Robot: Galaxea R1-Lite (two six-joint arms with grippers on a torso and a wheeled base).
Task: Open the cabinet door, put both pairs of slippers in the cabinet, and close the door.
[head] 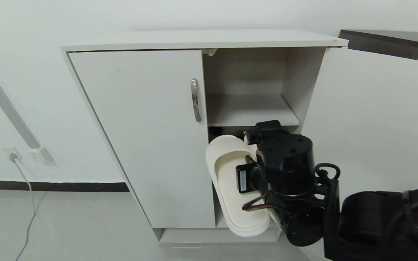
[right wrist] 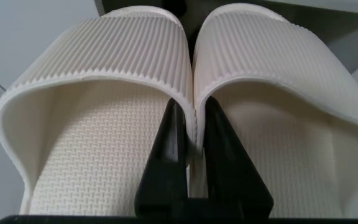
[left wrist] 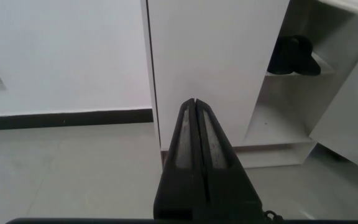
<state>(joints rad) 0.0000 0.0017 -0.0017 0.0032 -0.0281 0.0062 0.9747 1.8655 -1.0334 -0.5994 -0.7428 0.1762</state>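
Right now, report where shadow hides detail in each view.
Head view: soft even light, but the lower compartment of the cabinet is shaded behind the cream slippers. Left wrist view: black slippers sit shaded on a shelf. Right wrist view: dark gap where the right gripper pinches both slippers.
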